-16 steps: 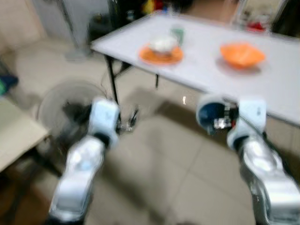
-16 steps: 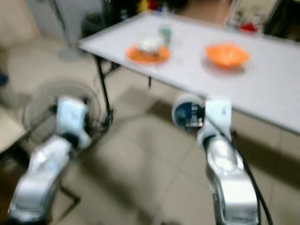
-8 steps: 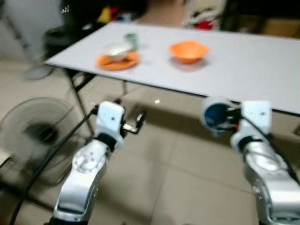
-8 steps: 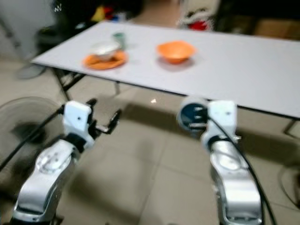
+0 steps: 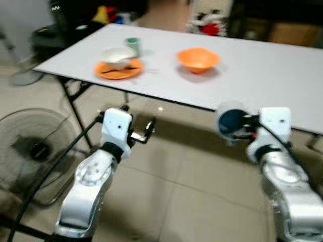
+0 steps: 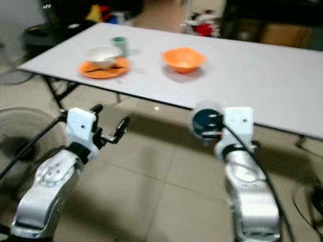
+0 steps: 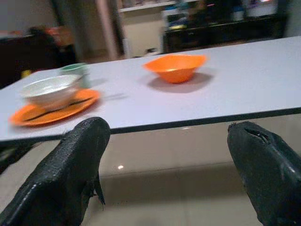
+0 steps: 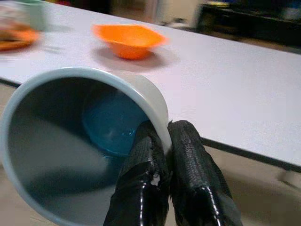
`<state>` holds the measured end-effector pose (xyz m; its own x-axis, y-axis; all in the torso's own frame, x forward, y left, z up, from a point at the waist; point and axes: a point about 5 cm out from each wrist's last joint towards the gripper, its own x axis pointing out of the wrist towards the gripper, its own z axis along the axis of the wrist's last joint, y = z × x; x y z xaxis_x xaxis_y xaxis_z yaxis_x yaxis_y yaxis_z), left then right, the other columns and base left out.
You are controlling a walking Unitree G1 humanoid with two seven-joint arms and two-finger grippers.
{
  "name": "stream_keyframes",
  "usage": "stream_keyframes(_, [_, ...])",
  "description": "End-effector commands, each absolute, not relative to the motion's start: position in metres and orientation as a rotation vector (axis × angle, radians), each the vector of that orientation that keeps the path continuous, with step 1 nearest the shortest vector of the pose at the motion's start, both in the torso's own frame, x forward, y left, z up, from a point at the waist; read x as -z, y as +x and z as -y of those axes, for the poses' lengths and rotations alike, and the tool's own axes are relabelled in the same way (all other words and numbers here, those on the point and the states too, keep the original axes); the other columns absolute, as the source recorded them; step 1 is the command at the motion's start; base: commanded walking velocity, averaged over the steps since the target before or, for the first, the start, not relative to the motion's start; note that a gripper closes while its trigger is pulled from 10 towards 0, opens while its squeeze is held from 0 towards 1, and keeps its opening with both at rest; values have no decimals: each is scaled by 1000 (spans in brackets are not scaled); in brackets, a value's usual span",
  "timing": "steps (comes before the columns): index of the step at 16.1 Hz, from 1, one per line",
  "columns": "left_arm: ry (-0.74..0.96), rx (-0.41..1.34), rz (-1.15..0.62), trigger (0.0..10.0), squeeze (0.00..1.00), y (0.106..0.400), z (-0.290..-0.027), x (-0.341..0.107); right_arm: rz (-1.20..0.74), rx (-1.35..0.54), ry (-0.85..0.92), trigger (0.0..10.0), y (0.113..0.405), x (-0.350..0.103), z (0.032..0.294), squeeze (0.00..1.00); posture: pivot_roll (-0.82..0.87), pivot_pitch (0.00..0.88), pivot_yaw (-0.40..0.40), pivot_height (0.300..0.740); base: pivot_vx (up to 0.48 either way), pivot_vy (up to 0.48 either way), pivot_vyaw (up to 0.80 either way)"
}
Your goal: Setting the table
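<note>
A white table (image 5: pixel 262 75) stands ahead. On it sit an orange plate (image 5: pixel 118 70) holding a white bowl (image 5: pixel 117 54) and a dark utensil, a green cup (image 5: pixel 132 45) behind the plate, and an orange bowl (image 5: pixel 198 59) further right. My right gripper (image 8: pixel 163 136) is shut on the rim of a pale cup with a blue inside (image 8: pixel 84 141), held on its side in front of the table's near edge (image 5: pixel 232 122). My left gripper (image 5: pixel 139 118) is open and empty, higher than the table top, facing the plate and orange bowl (image 7: pixel 175 68).
A floor fan (image 5: pixel 33 148) stands at the left near the table's black folding legs (image 5: pixel 73 103). A dark cable (image 5: pixel 55 166) runs by my left arm. Tiled floor (image 5: pixel 186 196) lies between me and the table. Dark clutter sits behind the table.
The view has swung and steadied, so the table now sits more centred and sharper. Both arms keep their pose, and the cup stays in my right gripper.
</note>
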<state>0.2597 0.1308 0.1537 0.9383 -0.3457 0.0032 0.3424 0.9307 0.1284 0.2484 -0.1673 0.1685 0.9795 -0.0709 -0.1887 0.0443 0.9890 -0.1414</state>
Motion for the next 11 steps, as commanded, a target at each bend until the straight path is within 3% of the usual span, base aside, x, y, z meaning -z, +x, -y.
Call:
stream_keyframes(1, [128, 353, 29, 10000, 0, 261, -131, -155, -176, 59, -138, 10000, 249, -172, 168, 0, 68, 0, 45, 740, 300, 0, -744])
stream_keyframes(11, [125, 372, 32, 10000, 0, 263, -129, -156, -171, 74, -136, 10000, 248, -173, 171, 0, 56, 0, 60, 740, 303, 0, -759])
